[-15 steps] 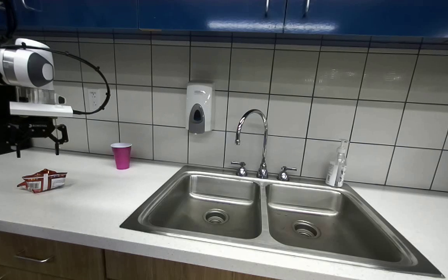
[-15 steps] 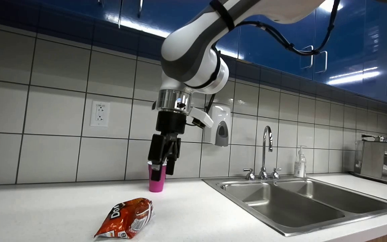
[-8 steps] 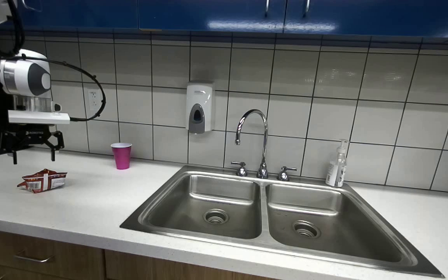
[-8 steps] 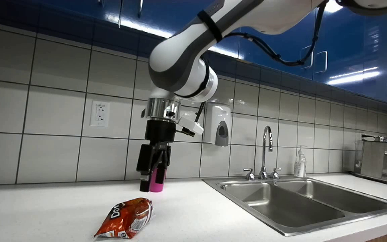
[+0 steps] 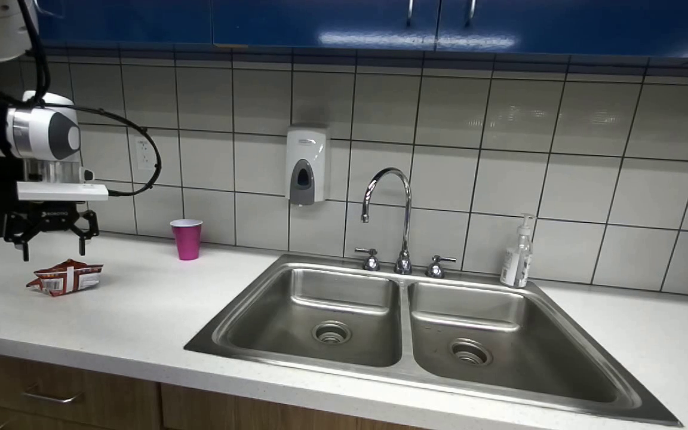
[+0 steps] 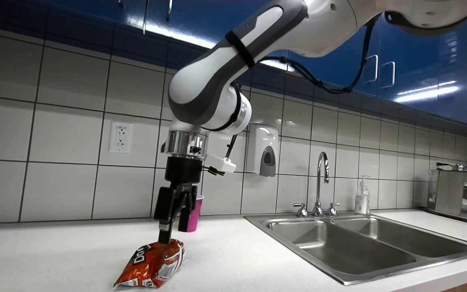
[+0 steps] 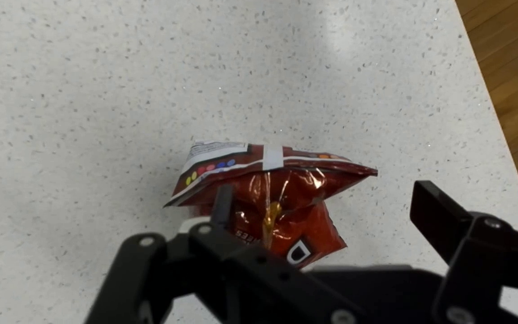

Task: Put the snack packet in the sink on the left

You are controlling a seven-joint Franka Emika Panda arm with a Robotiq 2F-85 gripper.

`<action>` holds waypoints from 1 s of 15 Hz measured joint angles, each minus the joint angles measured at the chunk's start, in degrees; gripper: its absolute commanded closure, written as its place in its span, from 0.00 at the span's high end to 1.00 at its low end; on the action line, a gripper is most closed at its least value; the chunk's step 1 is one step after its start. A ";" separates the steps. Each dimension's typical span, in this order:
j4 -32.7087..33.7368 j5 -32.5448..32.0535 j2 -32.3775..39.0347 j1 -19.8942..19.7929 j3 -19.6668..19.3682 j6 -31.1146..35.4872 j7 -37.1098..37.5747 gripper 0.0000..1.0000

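Observation:
The snack packet is a red, shiny, crumpled bag lying on the white counter, left of the sink in an exterior view. It also shows in an exterior view and in the wrist view. My gripper is open and empty, pointing down a little above the packet. In the wrist view the gripper has its left finger overlapping the packet and its right finger over bare counter, so the packet sits off-centre. The steel double sink has a left basin, with nothing in it, and a right basin.
A pink cup stands behind and to the right of the packet, near the tiled wall. A tall faucet rises behind the sink. A soap bottle stands at the sink's back right. A dispenser hangs on the wall.
My gripper has come down towards the packet and, in an exterior view, also moved left, staying open. The packet, cup and sink have not moved.

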 measured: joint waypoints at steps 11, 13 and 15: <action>5.46 -2.05 6.34 0.48 -0.10 1.46 3.22 0.75; 6.08 -2.05 6.94 0.48 -0.15 1.48 3.42 0.65; 6.54 -2.05 7.33 0.48 -0.15 1.48 3.55 0.49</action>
